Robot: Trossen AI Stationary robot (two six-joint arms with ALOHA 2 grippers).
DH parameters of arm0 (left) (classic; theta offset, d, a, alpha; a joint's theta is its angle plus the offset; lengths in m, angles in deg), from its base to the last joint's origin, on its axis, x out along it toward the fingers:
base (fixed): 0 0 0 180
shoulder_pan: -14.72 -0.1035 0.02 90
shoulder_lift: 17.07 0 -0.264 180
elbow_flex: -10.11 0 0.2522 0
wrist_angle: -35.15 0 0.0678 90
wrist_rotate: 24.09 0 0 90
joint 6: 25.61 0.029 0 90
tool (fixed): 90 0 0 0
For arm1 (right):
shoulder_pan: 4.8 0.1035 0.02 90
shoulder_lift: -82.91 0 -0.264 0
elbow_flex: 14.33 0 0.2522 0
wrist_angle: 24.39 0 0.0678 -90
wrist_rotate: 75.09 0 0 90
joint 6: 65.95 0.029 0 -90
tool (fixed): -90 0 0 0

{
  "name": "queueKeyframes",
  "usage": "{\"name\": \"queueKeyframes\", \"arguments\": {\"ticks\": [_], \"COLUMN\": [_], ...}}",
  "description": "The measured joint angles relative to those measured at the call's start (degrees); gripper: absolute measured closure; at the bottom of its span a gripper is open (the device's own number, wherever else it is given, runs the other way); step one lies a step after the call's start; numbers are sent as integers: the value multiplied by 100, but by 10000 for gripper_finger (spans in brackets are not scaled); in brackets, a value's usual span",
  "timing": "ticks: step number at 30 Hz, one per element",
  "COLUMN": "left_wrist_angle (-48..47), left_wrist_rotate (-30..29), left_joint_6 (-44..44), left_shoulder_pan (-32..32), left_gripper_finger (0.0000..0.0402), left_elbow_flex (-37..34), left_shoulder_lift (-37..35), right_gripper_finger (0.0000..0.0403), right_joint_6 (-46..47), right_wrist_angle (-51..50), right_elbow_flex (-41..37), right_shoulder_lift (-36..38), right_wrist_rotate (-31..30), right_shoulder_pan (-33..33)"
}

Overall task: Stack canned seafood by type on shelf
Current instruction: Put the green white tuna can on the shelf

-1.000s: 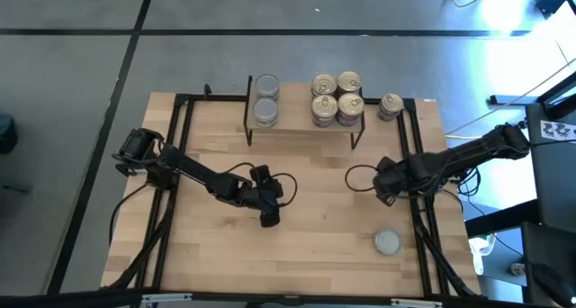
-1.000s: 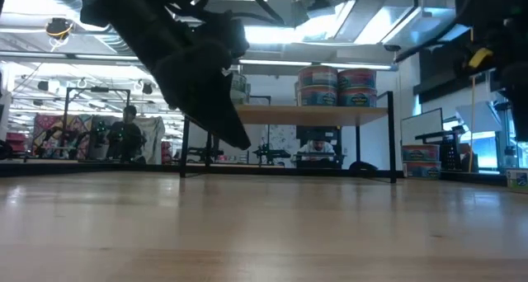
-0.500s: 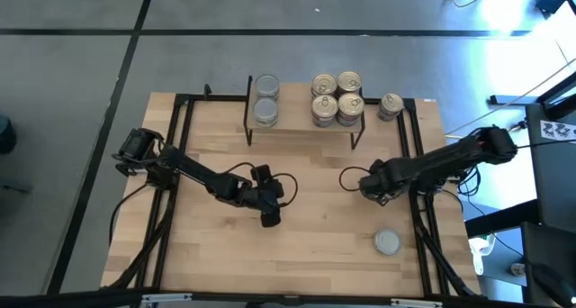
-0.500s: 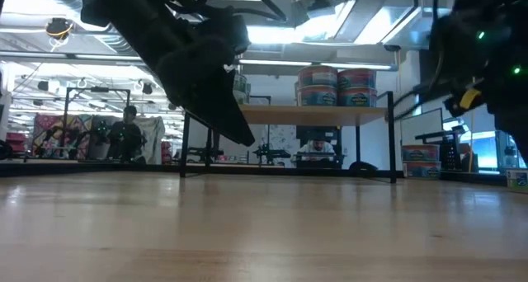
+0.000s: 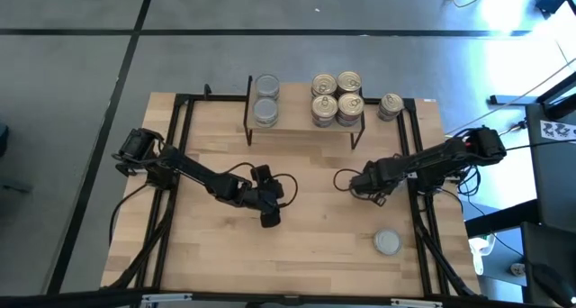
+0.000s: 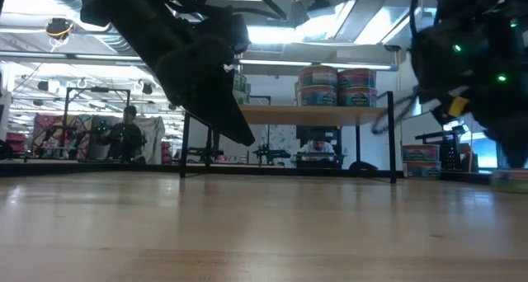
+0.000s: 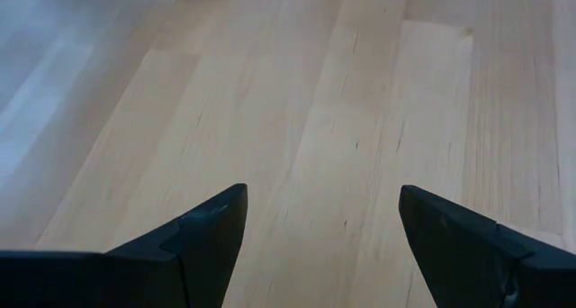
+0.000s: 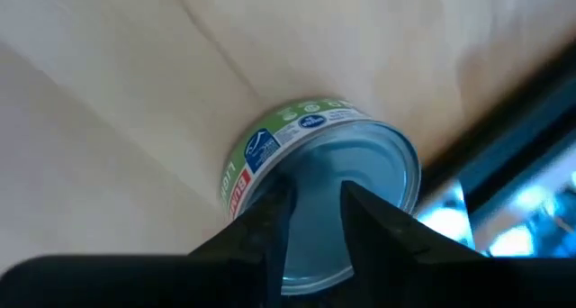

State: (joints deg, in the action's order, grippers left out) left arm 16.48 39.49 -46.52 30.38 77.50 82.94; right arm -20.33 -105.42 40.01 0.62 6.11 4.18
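The shelf (image 5: 306, 121) stands at the table's far side. Two silver-lidded cans (image 5: 266, 97) rest on its left end and several gold-lidded cans (image 5: 337, 95) on its right end. One gold-lidded can (image 5: 390, 105) stands on the table just right of the shelf. A silver-lidded can with a green label (image 5: 388, 243) (image 8: 315, 191) stands near the right front. My right gripper (image 5: 360, 182) (image 8: 315, 200) hangs above the table, farther back than that can, empty, its fingers a narrow gap apart. My left gripper (image 5: 270, 216) (image 7: 319, 200) hovers open over bare wood at mid-table.
Black frame rails (image 5: 418, 227) run along the table's left and right sides, close to the loose silver-lidded can. Bare wood lies between the two grippers (image 5: 315, 218). In the low view the shelf's thin black legs (image 6: 393, 146) stand at the far side.
My right gripper has gone down and toward the table's left, nearer the middle, tipping more steeply downward. Its fingers keep the same narrow gap. The cans have not moved.
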Motion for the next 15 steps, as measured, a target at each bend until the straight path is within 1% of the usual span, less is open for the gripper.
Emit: {"name": "queueKeyframes", "arguments": {"ticks": [4,10,15], "left_wrist_angle": [2,2,2], "left_wrist_rotate": [0,2,2], "left_joint_6": [-1,-27,-22], "left_shoulder_pan": [0,0,0], "left_gripper_finger": [114,114,114], "left_elbow_flex": [0,0,0], "left_shoulder_lift": [0,0,0], "right_gripper_finger": [297,297,297], "right_joint_6": [-221,-731,-1107], "right_wrist_angle": [346,1320,2314], "right_elbow_flex": [176,365,379], "right_shoulder_lift": [-1,5,5], "right_wrist_rotate": [-117,-44,26], "right_shoulder_pan": [0,0,0]}}
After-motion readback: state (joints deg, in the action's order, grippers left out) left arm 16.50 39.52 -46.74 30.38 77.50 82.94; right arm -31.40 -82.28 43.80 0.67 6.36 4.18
